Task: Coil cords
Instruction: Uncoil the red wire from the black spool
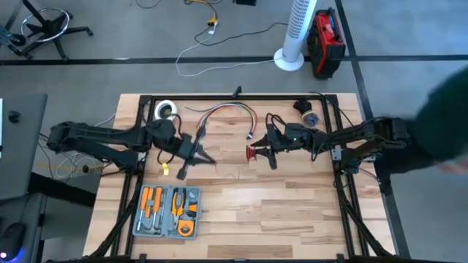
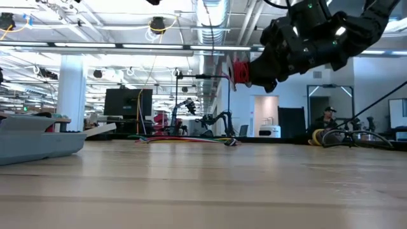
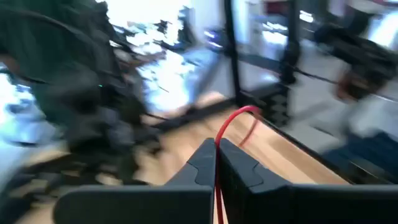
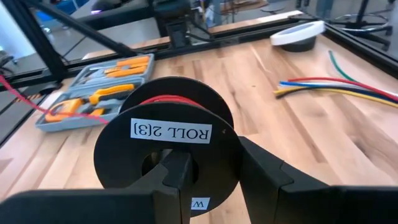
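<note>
A light butcher-block table (image 1: 241, 212) fills the middle of the high view, edged by a black frame, on a grey floor with dark tape lines. At the top right of that view stand a white tower fan (image 1: 298, 33) and a red-and-black case (image 1: 326, 42); a white cable (image 1: 219, 44) trails across the floor beside them.

Centre right, the right gripper (image 1: 262, 153) has its fingers closed on a black spool (image 4: 166, 146) labelled "ROLL 2[3]", wound with the red wire (image 4: 163, 99). The low view shows this spool lifted clear of the wood, upper middle of the frame.

Centre left, the left gripper (image 3: 216, 163) has its fingers pressed together on a strand of the same red wire, which arcs up out of them.

A grey tool tray (image 1: 168, 212) with orange-handled tools lies lower left. A bundle of coloured wires (image 1: 230, 111) and a roll of white tape (image 1: 167, 109) sit along the upper edge.

Beyond the table, the low view shows an open workshop with ceiling lights, pillars and benches.
</note>
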Available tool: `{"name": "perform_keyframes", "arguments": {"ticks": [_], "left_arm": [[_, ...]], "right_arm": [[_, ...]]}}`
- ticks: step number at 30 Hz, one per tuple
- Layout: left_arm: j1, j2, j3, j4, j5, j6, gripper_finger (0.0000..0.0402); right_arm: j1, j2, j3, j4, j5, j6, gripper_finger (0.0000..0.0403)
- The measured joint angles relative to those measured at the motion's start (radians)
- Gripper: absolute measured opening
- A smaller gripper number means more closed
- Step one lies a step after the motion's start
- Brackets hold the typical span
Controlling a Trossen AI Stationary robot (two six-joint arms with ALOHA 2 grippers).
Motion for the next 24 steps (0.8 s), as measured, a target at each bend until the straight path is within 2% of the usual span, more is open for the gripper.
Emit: {"name": "perform_keyframes", "arguments": {"ticks": [3, 10, 12, 16, 24], "left_arm": [[-0.027, 0.018, 0.0, -0.095, 0.044, 0.03, 0.0], [-0.065, 0.123, 0.0, -0.197, 0.026, 0.029, 0.0], [-0.066, 0.163, 0.0, -0.19, -0.031, 0.009, 0.0], [-0.065, 0.241, 0.0, -0.186, -0.23, -0.025, 0.0015], [-0.043, 0.389, 0.0, -0.161, -0.504, -0.046, 0.0115]], "right_arm": [[-0.012, 0.0, 0.0, -0.001, 0.002, 0.005, 0.0108], [-0.011, 0.0, 0.0, 0.01, 0.002, 0.005, 0.0108], [-0.011, 0.0, 0.0, 0.016, 0.002, 0.005, 0.0108], [-0.009, 0.0, 0.0, 0.048, 0.002, 0.005, 0.0108], [0.008, 0.0, 0.0, 0.053, 0.0, -0.004, 0.0108]]}}
